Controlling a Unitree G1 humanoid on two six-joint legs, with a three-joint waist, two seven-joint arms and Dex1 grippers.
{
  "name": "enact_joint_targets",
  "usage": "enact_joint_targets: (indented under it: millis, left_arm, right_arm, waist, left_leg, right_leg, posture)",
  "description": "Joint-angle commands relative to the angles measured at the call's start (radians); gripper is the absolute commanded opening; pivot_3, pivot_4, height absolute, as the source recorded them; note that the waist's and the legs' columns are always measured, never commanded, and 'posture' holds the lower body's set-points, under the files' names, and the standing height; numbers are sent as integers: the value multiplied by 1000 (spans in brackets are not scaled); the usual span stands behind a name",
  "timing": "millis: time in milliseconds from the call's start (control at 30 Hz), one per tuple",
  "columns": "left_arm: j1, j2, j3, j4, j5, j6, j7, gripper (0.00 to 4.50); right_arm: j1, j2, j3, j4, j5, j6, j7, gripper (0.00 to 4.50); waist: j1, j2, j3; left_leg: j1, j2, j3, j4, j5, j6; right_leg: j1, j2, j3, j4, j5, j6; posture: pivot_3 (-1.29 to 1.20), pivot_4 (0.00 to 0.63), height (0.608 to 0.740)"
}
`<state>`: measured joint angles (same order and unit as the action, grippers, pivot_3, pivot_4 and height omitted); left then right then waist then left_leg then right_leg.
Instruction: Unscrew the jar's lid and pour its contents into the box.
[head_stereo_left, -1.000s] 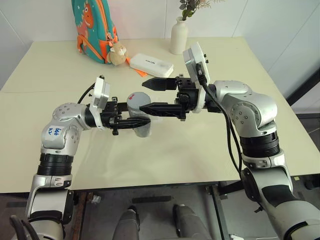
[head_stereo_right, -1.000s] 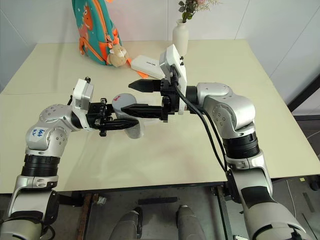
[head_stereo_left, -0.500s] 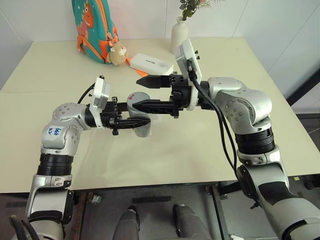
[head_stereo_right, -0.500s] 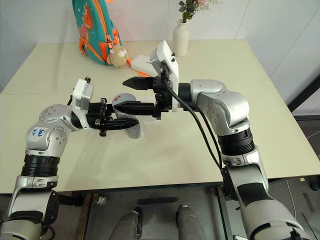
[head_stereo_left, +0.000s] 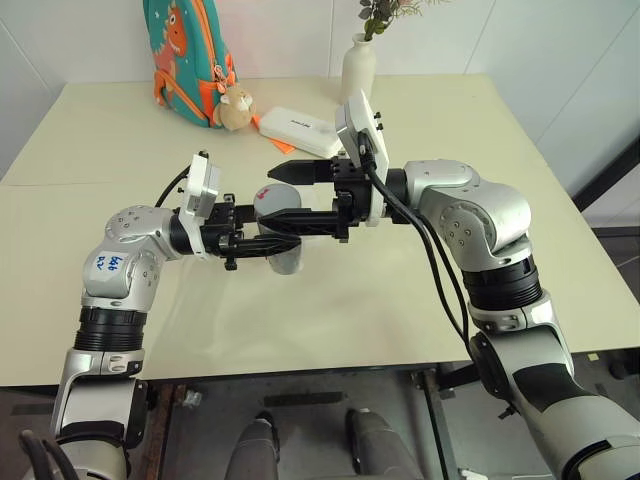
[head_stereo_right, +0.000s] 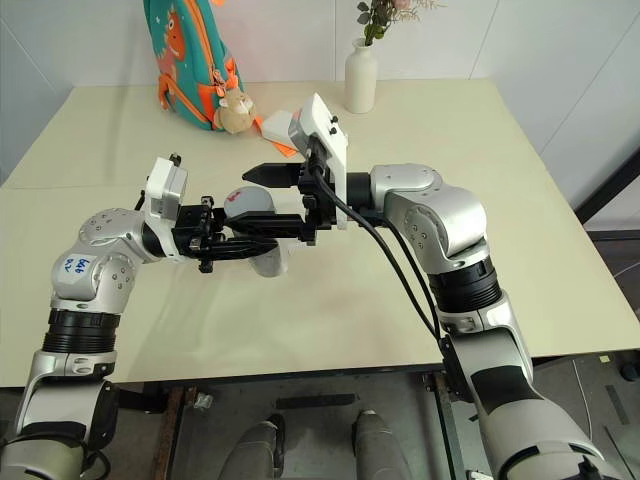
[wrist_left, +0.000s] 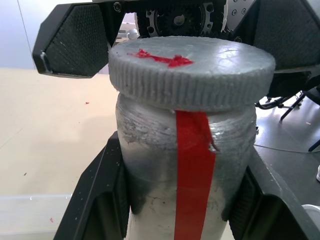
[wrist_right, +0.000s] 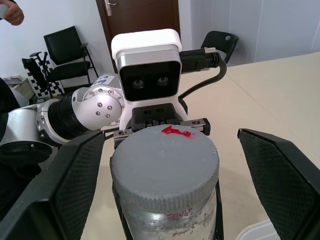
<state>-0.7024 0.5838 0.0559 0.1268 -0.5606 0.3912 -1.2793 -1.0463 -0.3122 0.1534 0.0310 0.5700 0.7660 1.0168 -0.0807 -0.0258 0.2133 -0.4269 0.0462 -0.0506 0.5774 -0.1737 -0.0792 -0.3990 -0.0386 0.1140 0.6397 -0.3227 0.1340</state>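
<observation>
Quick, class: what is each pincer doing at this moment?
Left pincer: shut on the jar, gripping its body below the lid.
Right pincer: open, fingers either side of the lid, not gripping.

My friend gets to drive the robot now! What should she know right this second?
Left gripper: shut on the jar, holding it upright above the table.
Right gripper: open, its fingers on either side of the lid, not gripping it.
Box: on the table just below the jar.
Done: jar picked up, right gripper lined up with the lid.
Left: close on the lid, unscrew it, then tip the jar over the box. The lid is on, so nothing inside the jar can be seen.
</observation>
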Motion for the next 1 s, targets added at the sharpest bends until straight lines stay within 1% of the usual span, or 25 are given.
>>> enact_joint_targets:
  millis: [33,133,267,333,433,633,700,833,867,900,1000]
  left_arm:
    - [-8,2,9,-40,-9,-13,1,1990]
    - [-9,2,9,-41,-9,-12,2,1990]
    - [-11,5,10,-42,-11,-10,2,1990]
    - [-11,7,11,-41,-11,-11,3,1990]
    - [-11,8,12,-42,-11,-11,3,1990]
    - [-4,10,14,-45,-13,-12,5,1990]
    - [-2,12,13,-44,-13,-13,6,1990]
    - [1,12,13,-49,-14,-13,9,1990]
    - [3,12,14,-51,-16,-12,10,1990]
    - [5,14,17,-52,-16,-12,11,1990]
    - [13,22,27,-50,-16,-11,17,1990]
  right_arm:
    - [-3,4,-4,-22,5,-9,5,4460]
    - [2,4,2,-27,5,-9,11,3885]
    - [5,8,6,-25,-2,-14,8,2589]
    - [-2,15,-4,-20,3,-8,-4,2589]
    - [-19,43,-55,-14,56,42,-40,2589]
    - [-63,117,-245,-25,280,227,-162,2589]
    - [-57,110,-268,-50,304,237,-184,2589]
    - [-1,52,-245,-124,246,170,-196,2589]
    - [32,18,-226,-150,202,126,-185,2589]
    - [85,-32,-207,-179,141,60,-166,2589]
    - [245,-145,-224,-213,23,-86,-174,2589]
  waist:
    - [0,0,0]
    - [0,0,0]
    - [0,0,0]
    - [0,0,0]
    - [0,0,0]
    - [0,0,0]
    - [1,0,0]
    - [1,0,0]
    - [2,0,0]
    - [3,0,0]
    - [13,0,0]
  left_leg:
    - [0,0,0,0,0,0]
    - [0,0,0,0,0,0]
    - [0,0,0,0,0,0]
    - [0,0,0,0,0,0]
    - [0,0,0,0,0,0]
    - [0,0,0,0,0,0]
    - [0,0,0,0,0,0]
    - [0,0,0,0,0,0]
    - [0,0,0,0,0,0]
    - [0,0,0,0,0,0]
    - [-1,0,0,0,-1,-1]
  right_leg:
    - [0,0,0,0,0,0]
    - [0,0,0,0,0,0]
    - [0,0,0,0,0,0]
    - [0,0,0,0,0,0]
    - [0,0,0,0,0,0]
    - [0,0,0,1,0,0]
    - [0,0,0,2,0,0]
    - [0,0,0,1,0,-1]
    - [0,0,0,1,0,-1]
    - [0,0,0,0,0,-1]
    - [0,0,0,-2,-1,0]
  posture:
    - [0,150,740]
    - [0,150,740]
    - [0,150,740]
    - [0,150,740]
    - [0,150,740]
    - [0,150,740]
    - [0,150,740]
    - [0,150,740]
    - [0,150,740]
    - [0,150,740]
    - [0,150,740]
